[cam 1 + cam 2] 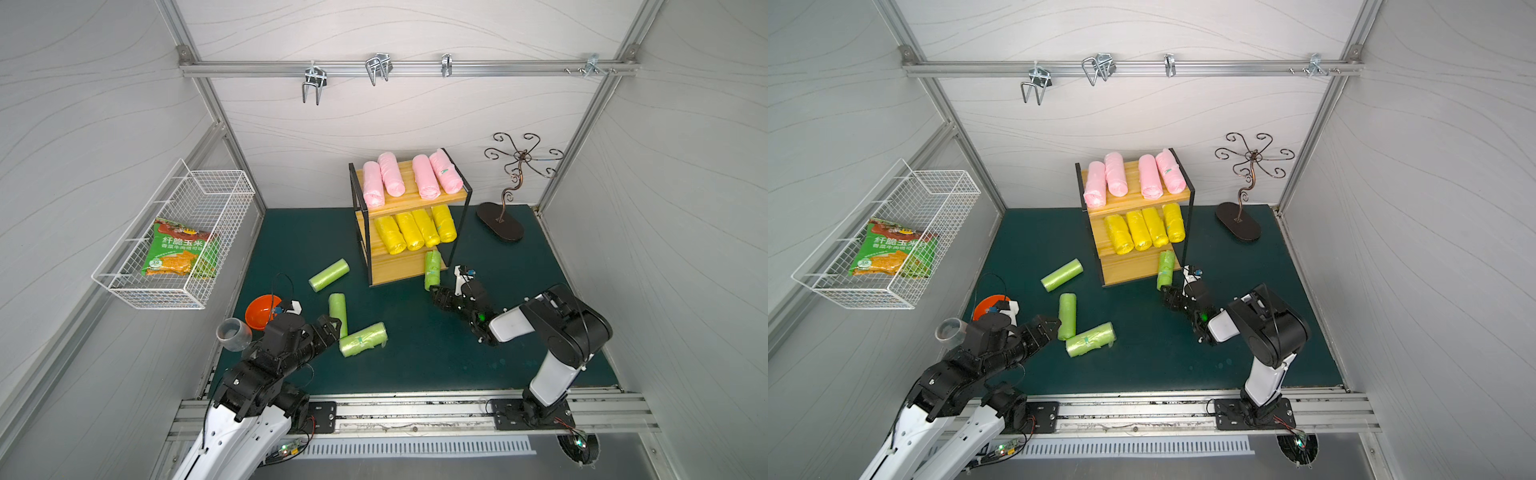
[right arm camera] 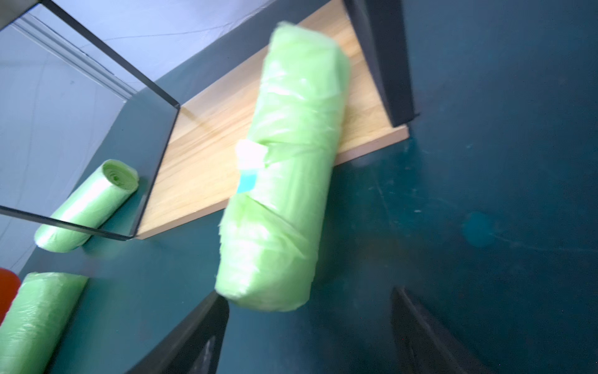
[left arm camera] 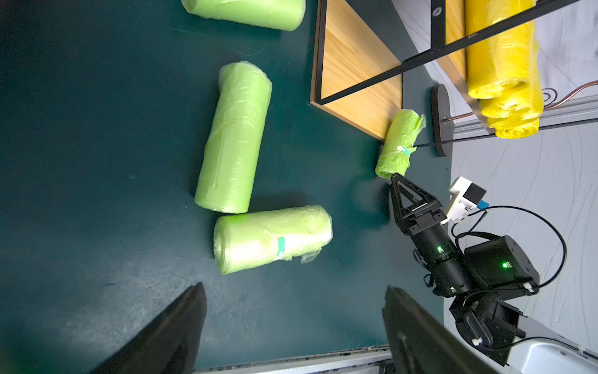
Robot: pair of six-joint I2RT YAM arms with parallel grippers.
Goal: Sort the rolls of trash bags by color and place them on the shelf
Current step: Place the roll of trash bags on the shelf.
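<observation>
My right tool stands wide with nothing between its fingers, just right of centre in both top views, one tip at the near end of a light green roll. That roll lies only partly on the lowest board of the shelf, and its lower end hangs over the front edge toward the bench. That is my worry: a nudge from the tool, or the roll's own weight, could tip it off and send it rolling. It also sits close to the black frame post, so a push to seat it may skew it. The pink rolls fill the top tier and the yellow rolls the middle one, safe unless I knock the frame. My left tool, lower left of centre, is wide and empty too, beside two of the three green rolls loose on the bench. Those two lie touching or nearly so, and closing on one may kick the other away.
</observation>
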